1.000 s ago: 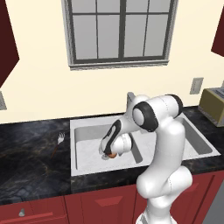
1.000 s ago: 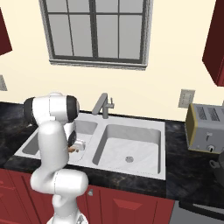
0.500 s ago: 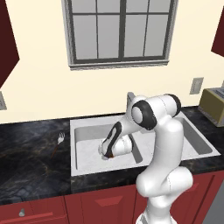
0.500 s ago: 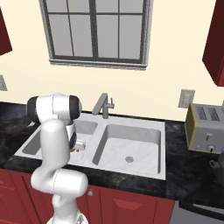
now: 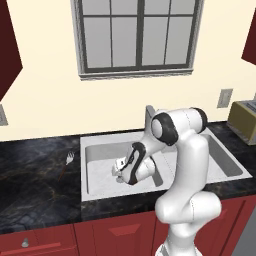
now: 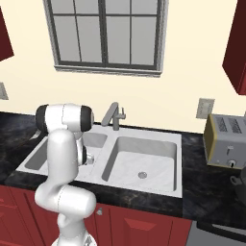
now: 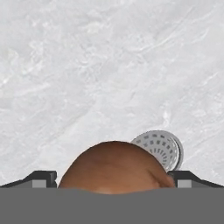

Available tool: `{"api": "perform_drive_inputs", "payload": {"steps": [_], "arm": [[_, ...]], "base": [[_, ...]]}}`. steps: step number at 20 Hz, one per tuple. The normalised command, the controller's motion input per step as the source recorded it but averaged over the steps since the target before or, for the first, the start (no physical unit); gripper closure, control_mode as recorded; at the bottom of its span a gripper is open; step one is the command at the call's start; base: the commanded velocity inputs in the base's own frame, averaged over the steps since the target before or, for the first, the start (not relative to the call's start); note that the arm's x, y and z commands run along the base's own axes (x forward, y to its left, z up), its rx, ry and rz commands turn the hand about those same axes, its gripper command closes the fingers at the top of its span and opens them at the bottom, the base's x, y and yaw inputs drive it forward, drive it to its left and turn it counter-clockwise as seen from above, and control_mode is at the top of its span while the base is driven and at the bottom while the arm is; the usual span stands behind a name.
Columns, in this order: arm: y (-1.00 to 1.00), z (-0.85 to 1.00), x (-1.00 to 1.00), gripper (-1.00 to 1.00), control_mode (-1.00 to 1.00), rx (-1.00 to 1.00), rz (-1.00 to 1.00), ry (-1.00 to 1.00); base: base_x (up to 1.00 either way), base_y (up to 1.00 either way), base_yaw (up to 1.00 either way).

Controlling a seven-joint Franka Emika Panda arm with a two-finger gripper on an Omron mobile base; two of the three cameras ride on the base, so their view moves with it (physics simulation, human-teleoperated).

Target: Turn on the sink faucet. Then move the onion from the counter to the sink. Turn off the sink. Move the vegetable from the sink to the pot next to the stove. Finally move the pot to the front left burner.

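In the hand view the onion (image 7: 114, 167) sat between the spread, unclenched jaws, the drain (image 7: 160, 149) just beyond it on the sink (image 7: 87, 70) floor. From the left base view the gripper (image 5: 119, 171) hung low in the basin, onion hidden; whether the jaws touched it was unclear.

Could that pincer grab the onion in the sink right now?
Probably yes. The pincer is open, one fingertip on each side of the onion, above the sink floor, with nothing else between them.
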Motion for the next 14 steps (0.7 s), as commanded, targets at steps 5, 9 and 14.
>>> {"api": "perform_drive_inputs", "payload": {"steps": [5,9,14], "arm": [[0.0,-0.28,0.0,1.0,-1.0,-0.02,0.0,-0.04],[0.0,-0.28,0.0,1.0,-1.0,-0.02,0.0,-0.02],[0.07,-0.1,-0.03,1.0,-1.0,-0.01,-0.03,0.0]], "base": [[0.0,0.0,0.0],[0.0,0.0,0.0],[0.0,0.0,0.0]]}}
